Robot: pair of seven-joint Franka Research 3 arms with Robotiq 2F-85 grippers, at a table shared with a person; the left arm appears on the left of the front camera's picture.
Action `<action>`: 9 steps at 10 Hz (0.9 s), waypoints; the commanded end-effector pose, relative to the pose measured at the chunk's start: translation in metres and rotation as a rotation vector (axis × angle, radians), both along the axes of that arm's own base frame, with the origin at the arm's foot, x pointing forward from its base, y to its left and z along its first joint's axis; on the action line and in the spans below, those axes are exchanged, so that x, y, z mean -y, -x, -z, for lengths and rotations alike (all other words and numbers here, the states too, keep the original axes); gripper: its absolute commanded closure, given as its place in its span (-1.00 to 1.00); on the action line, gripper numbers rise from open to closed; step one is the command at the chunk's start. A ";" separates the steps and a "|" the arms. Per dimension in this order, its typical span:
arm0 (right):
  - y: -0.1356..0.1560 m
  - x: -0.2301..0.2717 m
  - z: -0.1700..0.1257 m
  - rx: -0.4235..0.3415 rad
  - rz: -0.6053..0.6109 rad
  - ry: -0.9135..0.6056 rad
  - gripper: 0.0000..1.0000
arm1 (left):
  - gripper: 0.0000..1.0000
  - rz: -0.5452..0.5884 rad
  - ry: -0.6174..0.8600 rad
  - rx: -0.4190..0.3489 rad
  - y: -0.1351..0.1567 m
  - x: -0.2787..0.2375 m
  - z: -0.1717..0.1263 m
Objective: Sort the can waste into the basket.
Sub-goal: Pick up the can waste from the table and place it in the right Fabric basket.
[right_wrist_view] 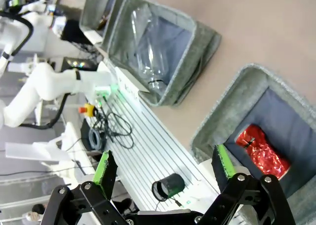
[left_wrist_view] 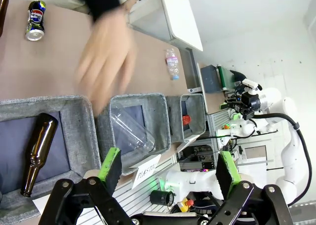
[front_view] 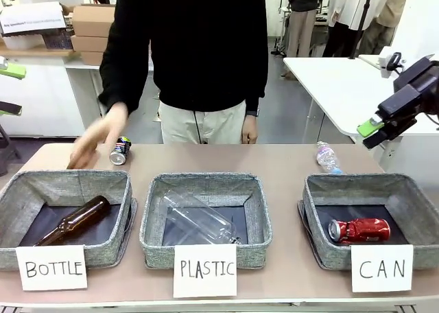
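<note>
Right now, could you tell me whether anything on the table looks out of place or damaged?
Yes. The red can in the CAN basket is crumpled. A blue can and a small plastic bottle lie loose on the table, outside any basket.

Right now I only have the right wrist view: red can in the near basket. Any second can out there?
Observer: Yes. A dark blue can is on the table, beyond the BOTTLE basket, towards the robot's left.
Operator: Path to it clear?
Observer: No. The person's hand is right beside it, motion-blurred.
Operator: Left arm busy?
Observer: The left gripper is open, nothing between its pads.
</note>
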State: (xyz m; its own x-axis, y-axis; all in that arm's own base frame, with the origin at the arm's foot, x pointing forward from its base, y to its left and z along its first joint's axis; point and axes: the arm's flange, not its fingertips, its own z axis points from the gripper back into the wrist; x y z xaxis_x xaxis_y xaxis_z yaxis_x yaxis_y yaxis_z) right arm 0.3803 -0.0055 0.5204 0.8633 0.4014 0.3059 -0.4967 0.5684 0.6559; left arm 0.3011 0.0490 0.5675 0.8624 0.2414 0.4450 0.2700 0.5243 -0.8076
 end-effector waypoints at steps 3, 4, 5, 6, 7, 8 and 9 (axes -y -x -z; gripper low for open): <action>0.000 0.001 -0.006 -0.005 0.013 0.017 -1.00 | -1.00 -0.151 -0.396 -0.074 -0.044 0.023 -0.018; 0.000 0.001 -0.006 -0.005 0.013 0.017 -1.00 | -1.00 -0.125 -0.513 -0.198 -0.092 0.033 -0.018; 0.000 0.001 -0.006 -0.005 0.013 0.017 -1.00 | -1.00 -0.127 -0.609 -0.269 -0.142 0.044 -0.009; 0.000 0.001 -0.006 -0.005 0.013 0.017 -1.00 | -1.00 -0.130 -0.656 -0.355 -0.186 0.054 0.007; 0.000 0.001 -0.006 -0.005 0.013 0.017 -1.00 | -1.00 -0.110 -0.702 -0.401 -0.228 0.062 0.028; 0.000 0.001 -0.006 -0.005 0.013 0.017 -1.00 | -1.00 -0.122 -0.706 -0.447 -0.258 0.064 0.048; 0.000 0.001 -0.006 -0.005 0.013 0.017 -1.00 | -1.00 -0.114 -0.668 -0.458 -0.278 0.067 0.067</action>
State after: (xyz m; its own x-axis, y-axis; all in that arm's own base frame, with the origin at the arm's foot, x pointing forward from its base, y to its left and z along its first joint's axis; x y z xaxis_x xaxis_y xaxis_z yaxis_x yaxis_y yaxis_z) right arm 0.3811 -0.0057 0.5224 0.8623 0.4014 0.3088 -0.4990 0.5692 0.6534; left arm 0.5565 -0.0195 0.4829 0.9736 0.1315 0.1867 -0.0752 0.9566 -0.2816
